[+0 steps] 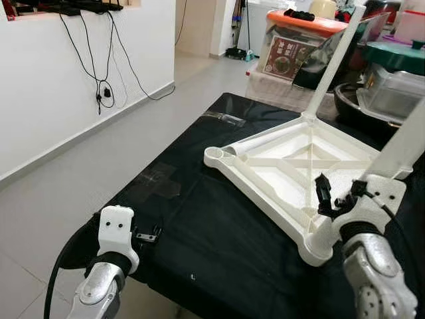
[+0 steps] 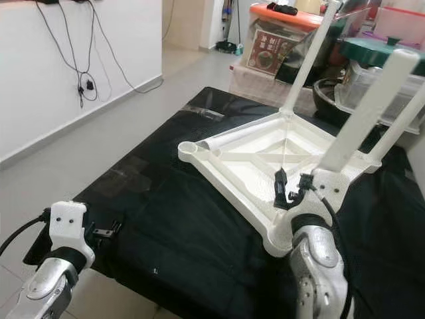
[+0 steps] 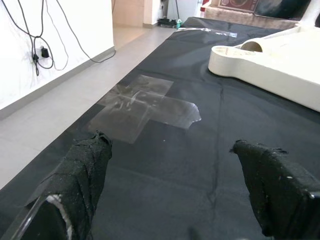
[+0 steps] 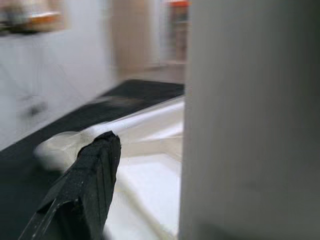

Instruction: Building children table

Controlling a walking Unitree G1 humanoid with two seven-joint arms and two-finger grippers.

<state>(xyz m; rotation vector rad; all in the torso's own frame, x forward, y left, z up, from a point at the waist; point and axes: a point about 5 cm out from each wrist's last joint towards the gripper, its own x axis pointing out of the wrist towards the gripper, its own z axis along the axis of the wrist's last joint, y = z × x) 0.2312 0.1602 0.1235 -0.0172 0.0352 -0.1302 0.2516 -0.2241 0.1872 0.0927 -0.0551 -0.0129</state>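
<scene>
On a black cloth [image 1: 219, 232] spread over a table, the white tabletop [image 1: 285, 173] lies upside down, its ribbed underside facing up, filling the middle and the 2 o'clock part of the eye views. One white leg [image 1: 332, 60] stands upright and slightly tilted in the far corner socket at 1 o'clock, and the empty round socket [image 1: 228, 153] at the tabletop's left corner sits toward 10 o'clock from its centre. At 4 o'clock the right gripper [image 2: 292, 189] is over the near corner of the tabletop, beside a second white leg [image 2: 368, 109] that rises toward 1 o'clock; in the right wrist view this leg [image 4: 250, 120] stands just beside one black finger [image 4: 85, 185], but whether the fingers are clenched on it or released cannot be told. At 7 o'clock the left gripper [image 1: 147, 236] hovers low at the near left edge of the cloth, well apart from the tabletop, its two padded fingers [image 3: 82, 180] spread wide and grasping nothing. Ahead of it a cross of clear tape [image 3: 145, 107] is stuck to the cloth. Black cables [image 1: 99, 66] hang down the white wall at 10 o'clock, and stacked plastic storage boxes [image 1: 299, 46] stand beyond the cloth at 1 to 2 o'clock.
</scene>
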